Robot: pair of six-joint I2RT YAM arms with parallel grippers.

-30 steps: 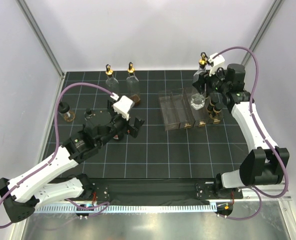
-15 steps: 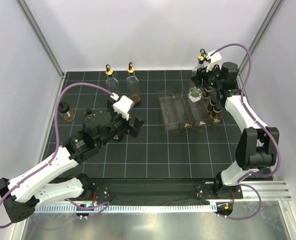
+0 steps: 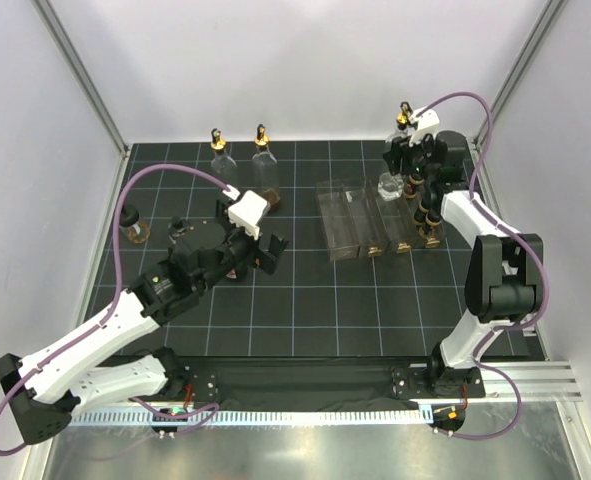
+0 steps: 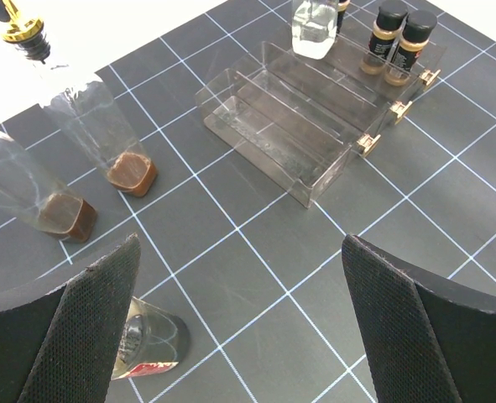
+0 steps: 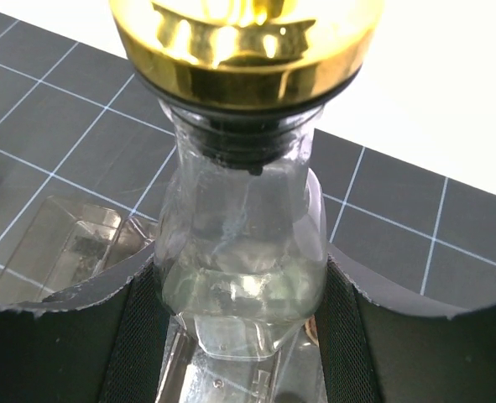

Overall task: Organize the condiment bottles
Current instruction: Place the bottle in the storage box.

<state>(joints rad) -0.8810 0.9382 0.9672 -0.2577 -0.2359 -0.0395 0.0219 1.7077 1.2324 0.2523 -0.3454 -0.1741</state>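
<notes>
A clear bottle (image 5: 239,252) with a gold pourer top is clamped between the fingers of the right pincer (image 3: 407,172), whose pads press on both sides of its body. It hangs at the far end of the plastic rack (image 3: 353,222), next to the lanes on the right. I cannot tell whether its base is seated in a lane or held just above one.

At least two small dark bottles (image 4: 403,38) with black caps stand in the rack's right-hand lanes. The lanes to the left look empty.

Outside the rack, two tall bottles (image 3: 240,155) with gold pourers stand side by side near the back edge, each with a little brown liquid at the bottom. A bottle of red sauce (image 4: 151,340) sits just under the left pincer (image 4: 248,336), which hovers above the worktop (image 3: 375,310) with its fingers wide apart and nothing between them. Two more small black-capped bottles (image 3: 130,224) stand at the far left, well apart from the rack.

By my judgement the job is less than half done. One bottle is going in now, and about five are left to bring over.
</notes>
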